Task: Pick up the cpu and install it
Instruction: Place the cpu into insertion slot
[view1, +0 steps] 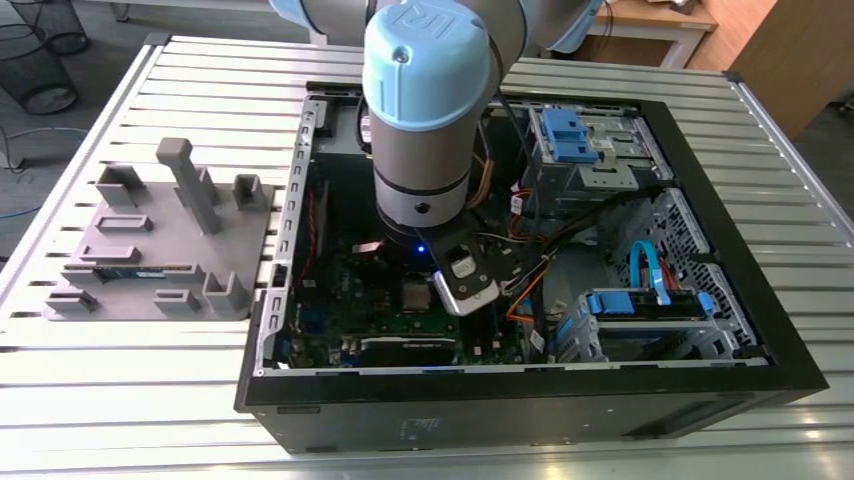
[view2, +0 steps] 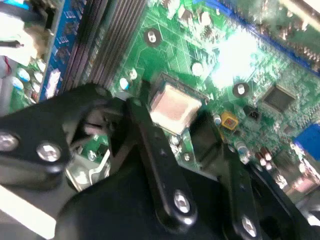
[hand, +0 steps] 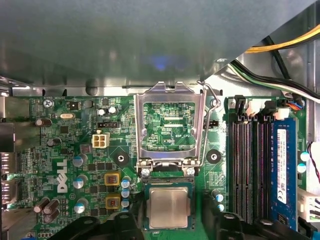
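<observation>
Cpu (hand: 169, 207) on motherboard (hand: 75, 150), beneath gripper (view2: 172, 112)

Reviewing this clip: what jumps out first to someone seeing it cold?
In the exterior view, the big arm plunges into the open computer case. In the first wrist view, the silvery cpu lies on the green motherboard beside the flipped-open metal frame, the gripper right at it.
</observation>
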